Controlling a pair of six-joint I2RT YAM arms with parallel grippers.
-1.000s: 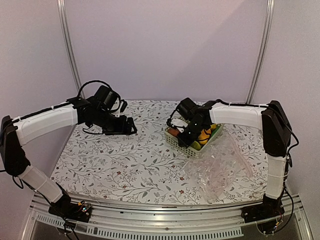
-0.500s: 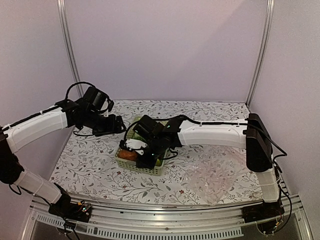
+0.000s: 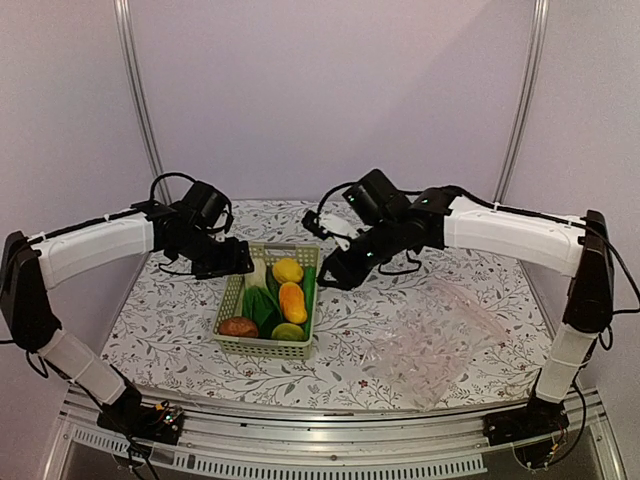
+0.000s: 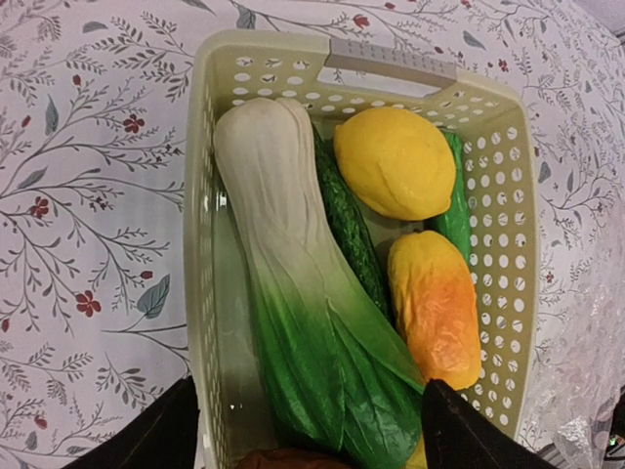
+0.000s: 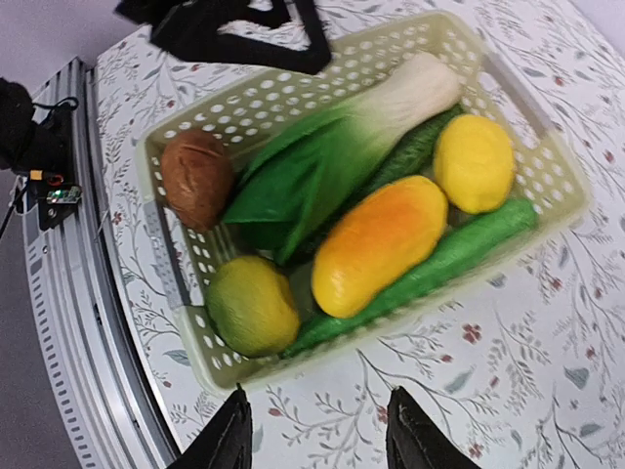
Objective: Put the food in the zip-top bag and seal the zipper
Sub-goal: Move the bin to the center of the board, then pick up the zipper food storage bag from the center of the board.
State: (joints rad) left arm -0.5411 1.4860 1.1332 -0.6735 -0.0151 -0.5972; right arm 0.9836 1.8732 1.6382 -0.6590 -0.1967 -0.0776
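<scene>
The food lies in a pale green basket (image 3: 229, 295): a bok choy (image 4: 293, 293), a cucumber (image 4: 347, 225), a yellow fruit (image 4: 395, 161), an orange fruit (image 4: 435, 308), a reddish-brown piece (image 5: 197, 176) and a yellow-green fruit (image 5: 252, 305). The zip-top bag (image 3: 440, 335) lies crumpled and clear on the table, right of the basket. I cannot make out its zipper. My left gripper (image 3: 236, 258) hovers open over the basket's far left corner, with nothing between its fingers (image 4: 146, 440). My right gripper (image 3: 335, 275) is open above the tablecloth, just right of the basket.
A floral tablecloth (image 3: 170, 320) covers the table. Purple walls with two metal posts (image 3: 135, 90) close in the back and sides. A metal rail (image 3: 300, 455) runs along the near edge.
The basket has slid from the right side to left of centre. My right gripper has opened, let go of it and drawn back to the right. The left gripper stays near the basket's far corner.
</scene>
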